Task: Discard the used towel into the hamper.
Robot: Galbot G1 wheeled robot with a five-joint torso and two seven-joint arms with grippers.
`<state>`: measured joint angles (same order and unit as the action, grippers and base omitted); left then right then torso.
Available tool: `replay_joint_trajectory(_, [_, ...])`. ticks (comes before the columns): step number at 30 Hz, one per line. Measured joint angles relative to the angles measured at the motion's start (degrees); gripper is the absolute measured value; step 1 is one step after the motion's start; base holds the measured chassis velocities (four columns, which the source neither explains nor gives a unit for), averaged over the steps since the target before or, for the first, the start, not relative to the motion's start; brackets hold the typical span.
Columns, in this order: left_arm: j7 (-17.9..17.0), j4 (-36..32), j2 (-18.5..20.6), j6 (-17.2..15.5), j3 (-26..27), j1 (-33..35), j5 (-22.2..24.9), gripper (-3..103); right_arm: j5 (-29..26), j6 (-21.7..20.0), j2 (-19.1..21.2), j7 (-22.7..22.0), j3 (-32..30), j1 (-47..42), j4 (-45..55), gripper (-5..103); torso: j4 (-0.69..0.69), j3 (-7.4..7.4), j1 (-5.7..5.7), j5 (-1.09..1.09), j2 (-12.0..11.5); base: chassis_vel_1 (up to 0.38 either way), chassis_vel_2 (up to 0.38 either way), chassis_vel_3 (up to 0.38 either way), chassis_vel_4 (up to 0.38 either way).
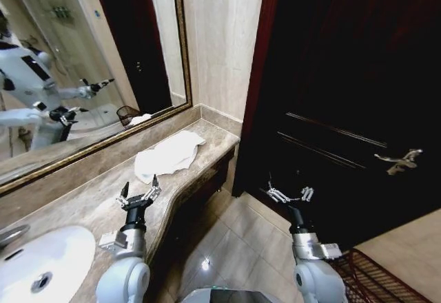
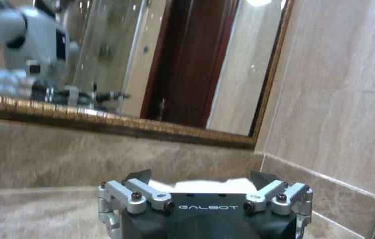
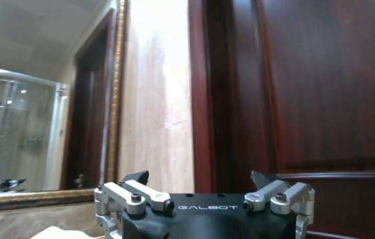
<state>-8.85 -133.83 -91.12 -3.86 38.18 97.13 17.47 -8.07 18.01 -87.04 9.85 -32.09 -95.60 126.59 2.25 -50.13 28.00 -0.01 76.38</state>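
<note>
Left gripper (image 1: 138,191) hangs over the marble counter (image 1: 76,200) near the sink (image 1: 41,262), fingers spread, holding nothing; right gripper (image 1: 288,193) is out over the floor by the dark door (image 1: 344,96), fingers spread too; white towel (image 1: 167,155) lies crumpled farther along the counter; hamper (image 1: 375,279) sits near right on the floor.
</note>
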Motion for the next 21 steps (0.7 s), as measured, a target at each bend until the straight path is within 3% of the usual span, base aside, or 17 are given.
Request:
replay_joint_trajectory(1, [0.0,0.0,0.0,0.0,0.0,0.0,0.0,100,0.0,0.0,0.0,0.0,0.0,0.0,0.0,100,0.00,0.00,0.00,0.00,0.0,0.058,-0.004,-0.053,0.030])
replay_joint_trajectory(3, [-1.0,1.3,1.0,-3.8,0.5,-2.6,2.0,100,0.6,0.1,0.1,1.1,0.2,-0.3,0.3,100,0.04,0.01,-0.03,0.01,0.0,0.080,-0.020,-0.052,0.036])
replay_joint_trajectory(6, [-2.2,2.4,-0.3,-6.6,-0.2,-5.3,1.9,100,0.9,0.6,0.4,2.4,0.2,-0.6,0.4,100,0.04,0.01,-0.03,0.00,0.0,0.034,-0.007,-0.012,0.014])
replay_joint_trajectory(11, [-2.3,5.0,-0.8,-8.0,-1.7,-8.2,-0.5,100,1.5,0.6,0.8,3.2,0.1,-0.8,0.7,100,0.01,-0.01,0.02,0.00,0.0,0.000,0.000,0.000,0.000])
replay_joint_trajectory(13, [-2.2,7.3,1.2,-8.6,-1.6,-10.5,-0.9,100,2.7,0.4,0.3,2.8,0.2,-1.0,0.6,100,0.03,-0.01,0.04,0.01,0.0,0.000,0.000,0.000,0.000])
replay_joint_trajectory(17, [-3.5,10.7,4.2,-11.1,-1.4,-15.2,0.6,100,4.9,0.5,-0.6,2.3,0.9,-1.6,-0.1,100,0.03,-0.01,0.03,0.00,0.0,0.000,0.000,0.000,0.000])
replay_joint_trajectory(21, [-6.1,14.6,3.9,-14.1,-2.7,-21.2,2.3,100,6.3,0.0,-0.9,1.3,1.4,-1.9,-0.3,100,0.02,-0.01,0.03,0.00,0.0,0.000,0.000,0.000,0.000])
